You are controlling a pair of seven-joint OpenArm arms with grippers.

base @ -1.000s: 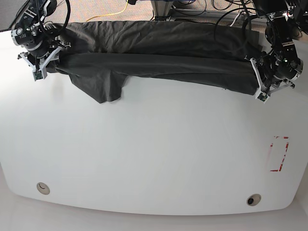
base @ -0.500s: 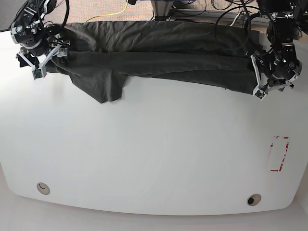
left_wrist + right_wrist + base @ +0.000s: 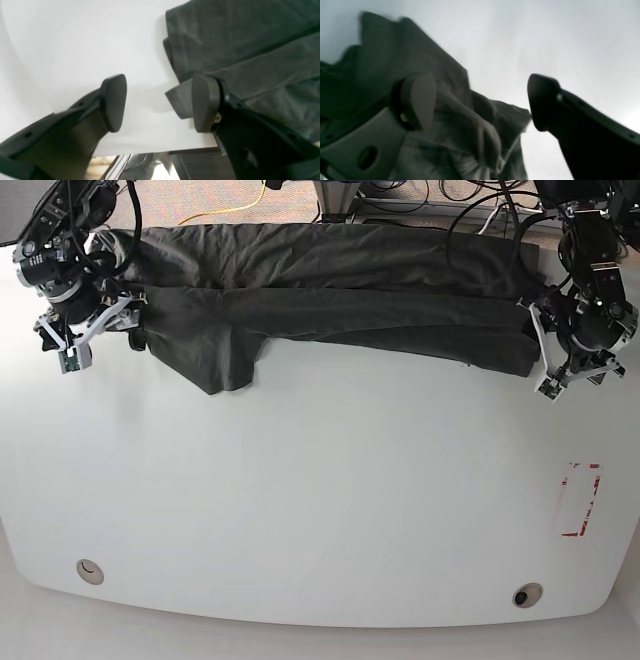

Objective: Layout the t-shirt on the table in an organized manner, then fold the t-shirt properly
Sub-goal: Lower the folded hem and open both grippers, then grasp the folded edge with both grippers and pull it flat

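T-shirt (image 3: pixel 330 305): stretched along table (image 3: pixel 320 510) far edge, partly overhanging it. Left gripper (image 3: pixel 155 102) and right gripper (image 3: pixel 480 102): jaws wide apart, holding nothing. Risk: unheld cloth sliding off the far edge.

The base view looks steeply down from above the table's (image 3: pixel 320 510) near edge, taking in most of the top. Each wrist view sits close behind its fingers, low over a far corner, sharing the shirt's (image 3: pixel 330 300) ends with it.
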